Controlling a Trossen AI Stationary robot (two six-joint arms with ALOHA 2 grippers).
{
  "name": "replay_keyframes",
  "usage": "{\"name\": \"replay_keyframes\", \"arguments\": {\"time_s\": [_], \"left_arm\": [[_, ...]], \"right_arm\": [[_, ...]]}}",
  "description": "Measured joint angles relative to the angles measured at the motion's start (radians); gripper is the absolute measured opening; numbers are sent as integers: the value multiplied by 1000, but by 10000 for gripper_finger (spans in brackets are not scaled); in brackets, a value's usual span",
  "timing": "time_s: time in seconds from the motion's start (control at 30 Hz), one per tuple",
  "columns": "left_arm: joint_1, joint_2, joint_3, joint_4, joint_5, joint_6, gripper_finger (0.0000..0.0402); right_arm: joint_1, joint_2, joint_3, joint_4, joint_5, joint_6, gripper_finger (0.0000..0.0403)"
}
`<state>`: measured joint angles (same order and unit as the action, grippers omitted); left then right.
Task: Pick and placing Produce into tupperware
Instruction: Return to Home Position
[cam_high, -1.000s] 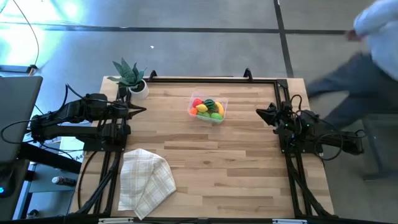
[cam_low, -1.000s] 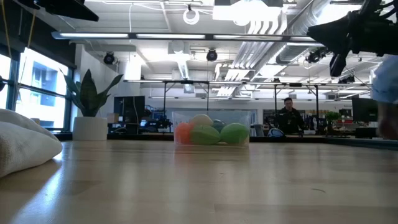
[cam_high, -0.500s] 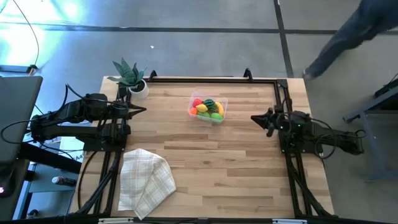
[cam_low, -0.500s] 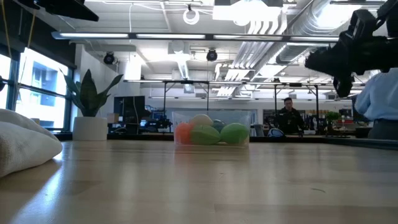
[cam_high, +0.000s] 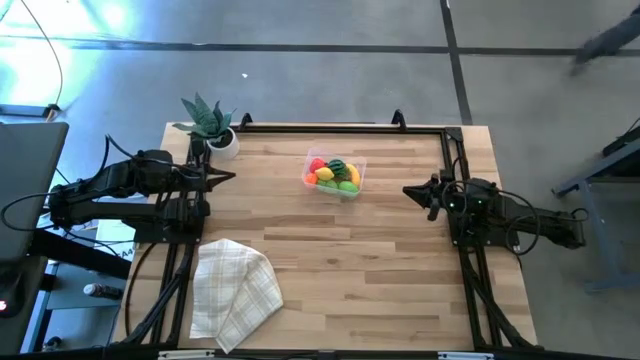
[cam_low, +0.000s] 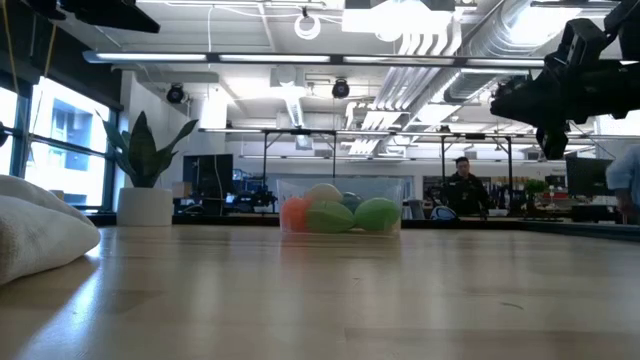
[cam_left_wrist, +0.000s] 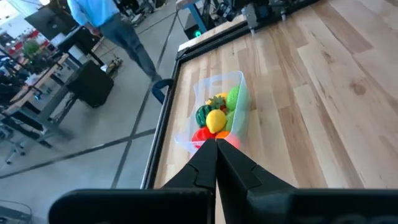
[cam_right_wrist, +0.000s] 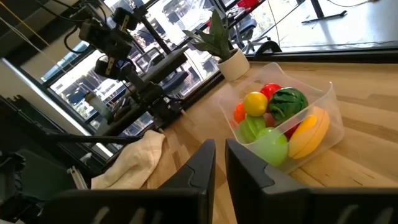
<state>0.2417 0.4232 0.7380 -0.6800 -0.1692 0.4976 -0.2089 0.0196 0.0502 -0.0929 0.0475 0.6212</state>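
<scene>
The clear tupperware (cam_high: 335, 174) rests by its base on the far middle of the wooden table. It holds the produce (cam_right_wrist: 273, 118): a yellow lemon, a banana, red, orange and green pieces. My left gripper (cam_high: 228, 178) hovers shut at the table's left side, pointing toward the container (cam_left_wrist: 217, 115). My right gripper (cam_high: 408, 190) hangs above the table's right side, also pointing toward it. A narrow gap shows between its fingers (cam_right_wrist: 221, 152). Neither gripper touches anything.
A potted green plant (cam_high: 210, 125) stands at the far left corner. A checked folded cloth (cam_high: 232, 290) lies at the near left. Black frame rails run along the table's left, right and far edges. A person (cam_low: 463, 185) shows far off in the room behind.
My right gripper has come down and moved a little toward the table's left and near edge, then held still. A person beyond the table's far right corner has walked mostly out of the high view. The container and produce have not moved.
</scene>
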Motion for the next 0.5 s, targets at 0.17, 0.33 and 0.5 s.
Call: {"name": "replay_keyframes", "arguments": {"time_s": [0.17,0.33,0.5], "left_arm": [[0,0,0,92,-8,46,1],[0,0,0,331,-6,-12,1],[0,0,0,535,-5,-56,1]], "right_arm": [[0,0,0,0,0,0,28],[0,0,0,-1,-1,0,28],[0,0,1,-1,-2,0,28]]}}
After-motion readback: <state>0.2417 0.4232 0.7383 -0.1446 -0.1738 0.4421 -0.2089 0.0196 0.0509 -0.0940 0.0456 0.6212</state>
